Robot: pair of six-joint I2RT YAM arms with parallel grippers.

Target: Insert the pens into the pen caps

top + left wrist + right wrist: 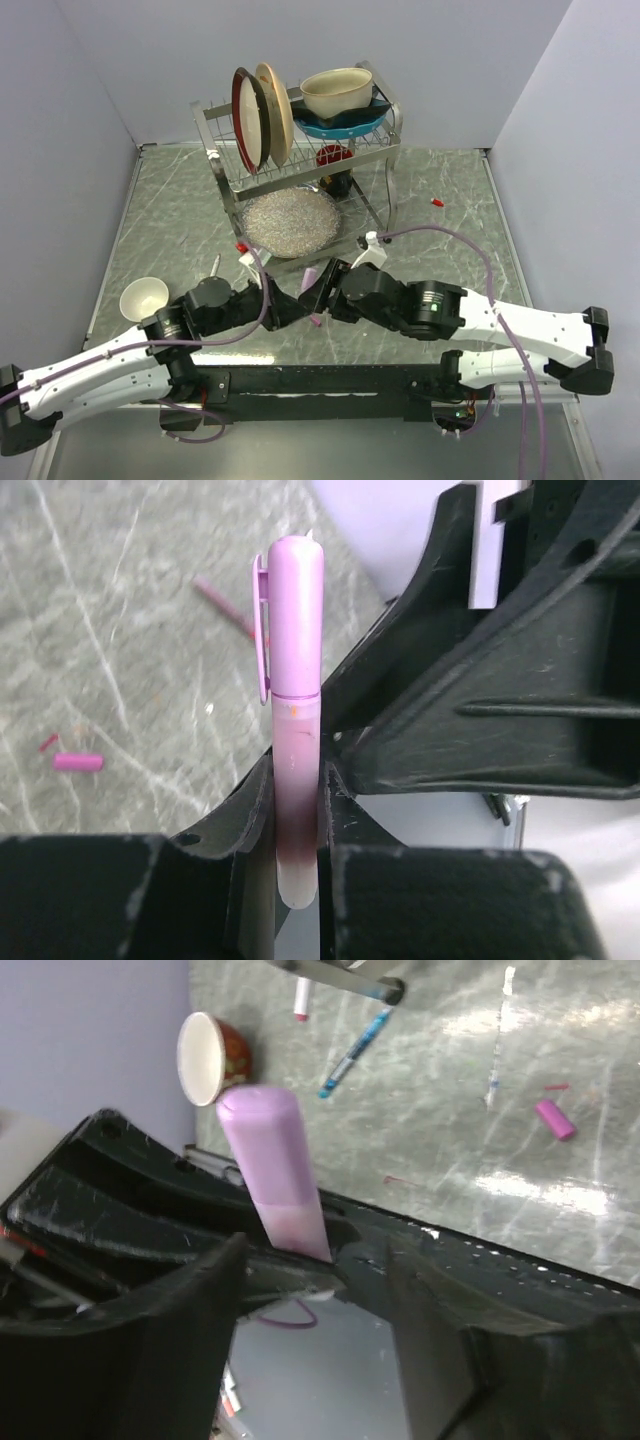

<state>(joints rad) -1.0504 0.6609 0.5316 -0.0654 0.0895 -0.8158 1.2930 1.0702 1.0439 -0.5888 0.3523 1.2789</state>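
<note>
Left hand (297,815) pinches pink pen (296,770) by its barrel. Pink cap (294,610) is seated. Long axis runs across left fingers (240,820), cap end up. Right hand (320,1295) spread, just beside the cap, over near-centre worktop (170,230).

A wire dish rack (305,160) holds plates (250,120) and bowls (337,92); a small white bowl (143,297) sits apart.

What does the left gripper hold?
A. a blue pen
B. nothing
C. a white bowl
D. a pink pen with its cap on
D: the left gripper is shut on the pink pen, and the cap sits on its upper end.
</note>
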